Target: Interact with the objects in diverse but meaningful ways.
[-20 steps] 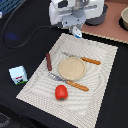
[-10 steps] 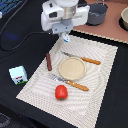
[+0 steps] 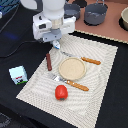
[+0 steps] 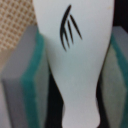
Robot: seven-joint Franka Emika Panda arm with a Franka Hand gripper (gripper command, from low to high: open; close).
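Gripping the little white toy fish, the gripper (image 3: 56,44) hangs low over the far-left corner of the striped mat (image 3: 100,95); the wrist view shows the grey-and-teal fingers (image 4: 25,85) pinching it from both sides. My read: it's a place in hand, and next comes a release onto the mat. Sausage (image 3: 49,62), tomato (image 3: 61,92) and milk carton (image 3: 18,75) sit untouched. Compared with a second ago, the arm has shifted somewhat to the left and dropped.
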